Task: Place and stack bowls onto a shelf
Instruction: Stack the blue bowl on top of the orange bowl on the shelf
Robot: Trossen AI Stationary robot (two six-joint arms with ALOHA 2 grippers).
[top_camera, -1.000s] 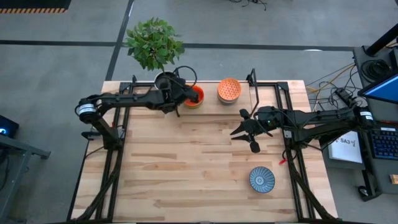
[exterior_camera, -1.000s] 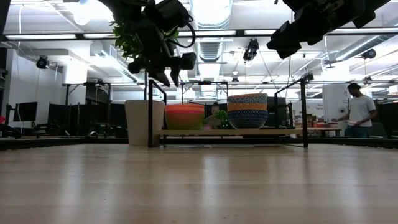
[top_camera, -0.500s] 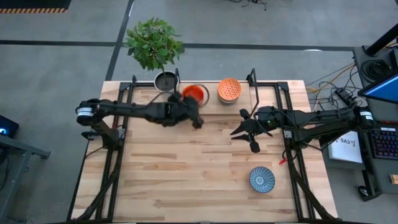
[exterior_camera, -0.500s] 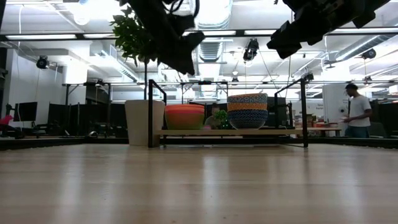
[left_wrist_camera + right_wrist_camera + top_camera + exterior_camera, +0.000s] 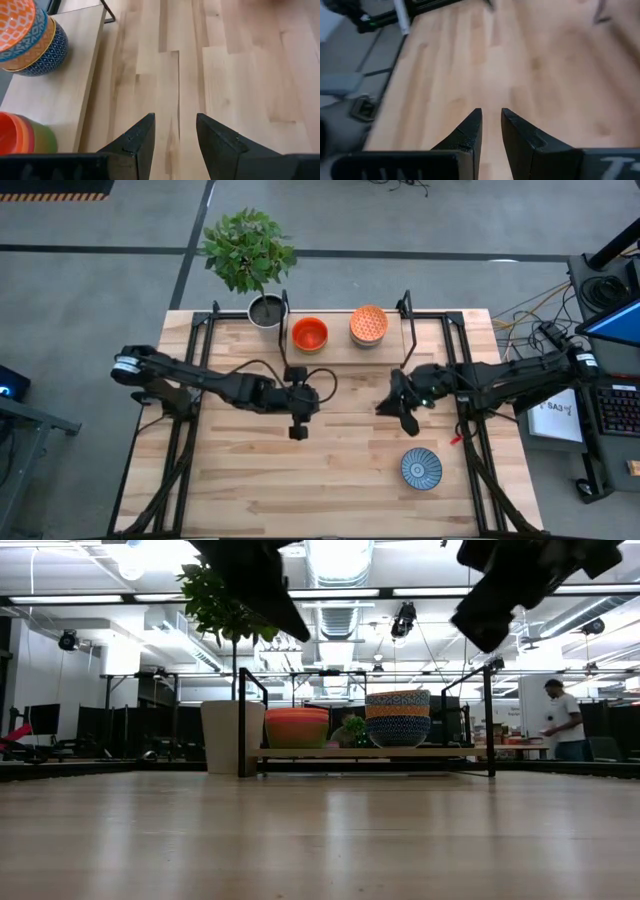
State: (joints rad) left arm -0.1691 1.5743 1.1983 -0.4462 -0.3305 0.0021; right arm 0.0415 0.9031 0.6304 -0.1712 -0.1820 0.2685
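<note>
light: bright, even, from ceiling strips [image 5: 340, 560] | glare: strips blown white at 12 o'clock, low view | shadows: soft on worktop [image 5: 330, 470] | blur: right wrist view smeared | arms: dark silhouettes, low view

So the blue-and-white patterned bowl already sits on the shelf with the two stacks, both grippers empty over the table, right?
Not quite. The high view shows the blue-and-white patterned bowl on the tabletop, far from the shelf. The left gripper and right gripper are indeed empty.

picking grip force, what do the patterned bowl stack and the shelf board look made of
Patterned bowl stack: probably glazed ceramic or melamine, given the crisp printed patterns and smooth sides; which one cannot be told. Shelf board: pale wood, matte, with faint grain.
</note>
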